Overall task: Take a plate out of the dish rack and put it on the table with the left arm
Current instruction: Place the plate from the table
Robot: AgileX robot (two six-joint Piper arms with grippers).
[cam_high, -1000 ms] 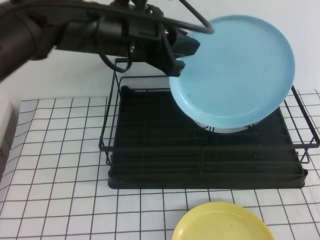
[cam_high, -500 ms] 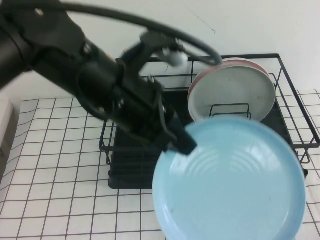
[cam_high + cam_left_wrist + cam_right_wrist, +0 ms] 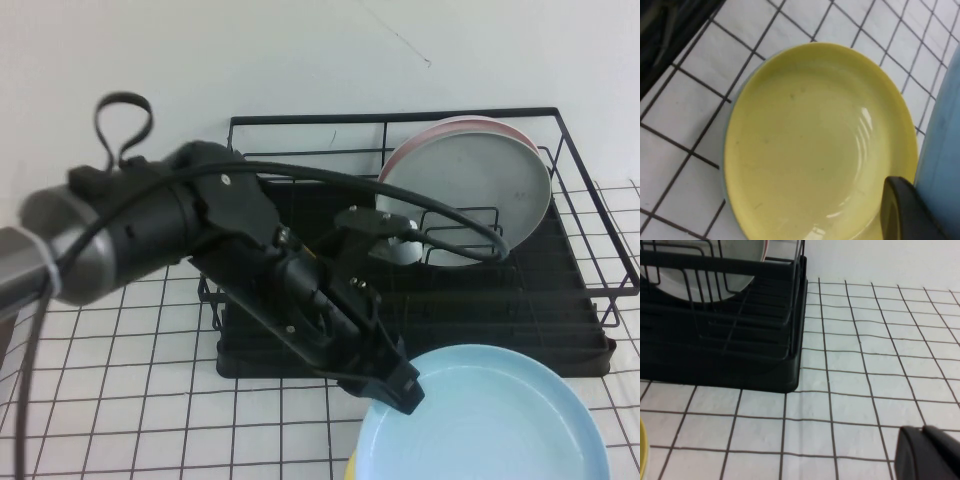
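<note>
**A:** Where is the plate [image 3: 495, 425]?

**B:** Out of the dish rack [image 3: 600, 345], low in front of the rack's near edge, at the near right of the surface [image 3: 120, 400]. The left gripper [image 3: 398, 383] has its jaws clenched on the plate's left rim, and the left arm [image 3: 150, 235] slants in from the left across the rack's front corner.

**A:** What's under it?

**B:** A yellow plate [image 3: 820, 145]. From above, only a sliver of it shows below the blue rim. I can't tell whether the two touch.

**A:** Any free room?

**B:** Bare checked cloth lies to the left of the rack and in front of it. More of it runs past the rack's corner in the right wrist view.

**A:** And the materials?

**B:** The plate is round, glossy and pale sky-blue, with a shallow raised rim. The rack is thin black wire over a black tray base. A grey-white plate [image 3: 470, 190] stands in its dividers at the back right, with a pink-edged plate [image 3: 440, 130] just behind it. The surface is white cloth with a thin black grid.

**A:** What about the right gripper [image 3: 929, 454]?

**B:** Only a dark piece of it shows in its own wrist view, high over the cloth and well apart from the rack. It's clenched, with nothing in it.
</note>
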